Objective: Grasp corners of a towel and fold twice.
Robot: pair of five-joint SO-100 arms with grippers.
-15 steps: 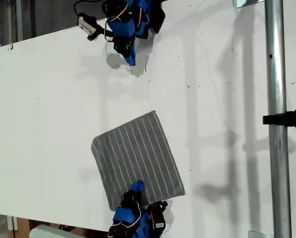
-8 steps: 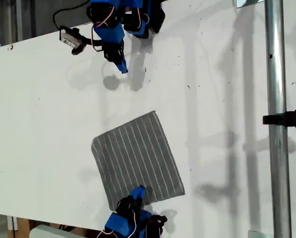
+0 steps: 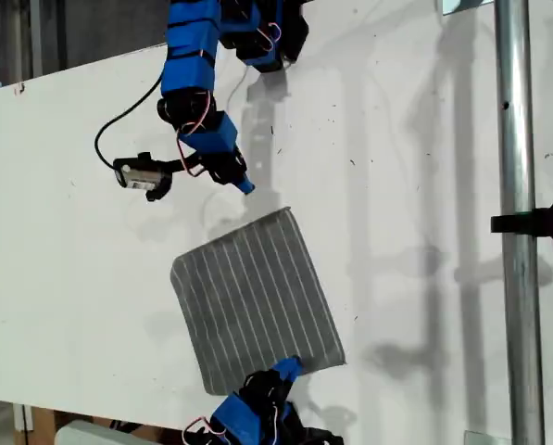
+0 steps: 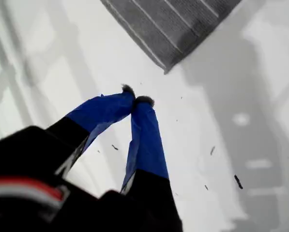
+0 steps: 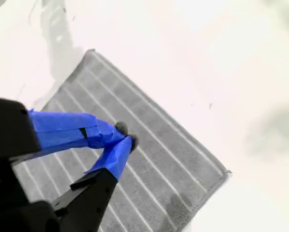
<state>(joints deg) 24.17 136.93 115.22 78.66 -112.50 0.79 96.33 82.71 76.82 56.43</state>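
Grey striped towel (image 3: 256,298) is lying flat on the white worktop (image 3: 424,185). My first gripper (image 4: 134,101) is hovering just off 1 corner (image 4: 166,69), fingers pressed together on nothing. My second gripper (image 5: 127,137) is hanging over the cloth near its opposite edge, fingers likewise closed and empty.
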